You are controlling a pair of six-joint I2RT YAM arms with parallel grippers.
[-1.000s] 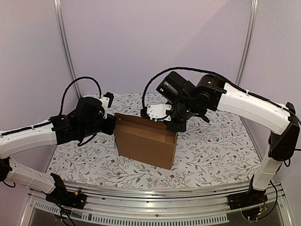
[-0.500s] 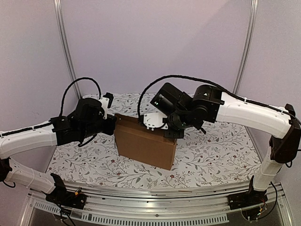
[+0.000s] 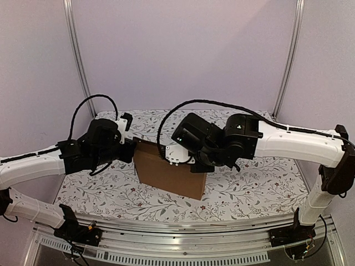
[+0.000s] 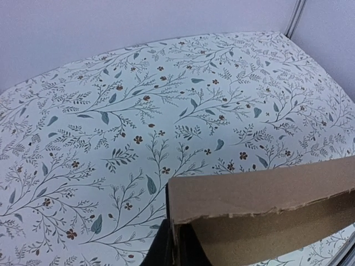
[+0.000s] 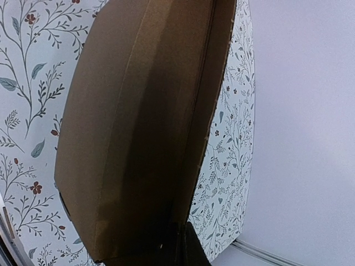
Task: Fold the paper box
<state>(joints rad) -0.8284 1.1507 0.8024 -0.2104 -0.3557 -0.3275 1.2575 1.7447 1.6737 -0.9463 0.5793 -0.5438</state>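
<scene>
Left fingers (image 4: pixel 161 254): pinched together on the top edge of the paper box (image 3: pixel 169 174) at its left end. In the left wrist view a dark finger shows on either side of the corrugated wall, with no visible gap to the cardboard. Right fingers (image 5: pixel 191 252): likewise closed down. In the right wrist view the edge of a brown panel runs straight into them at the bottom of the frame, so the grip reads as on the box's upper right edge, though the contact itself is in shadow. From above, the right wrist hangs over the box's top right corner and hides it; the left wrist sits level with the left end. The paper box stands on the bench (image 3: pixel 249 188) about mid-width, between the two arms, long face toward the near edge, an upright rectangular shell of plain brown cardboard. A ragged cut edge of one wall shows in the left wrist view. Bench surface: white with a printed leaf-and-flower pattern. Left arm (image 3: pixel 33 166) reaches in from the left, right arm (image 3: pixel 294 141) from the right. A pale lilac wall (image 3: pixel 183 50) stands behind the bench.
</scene>
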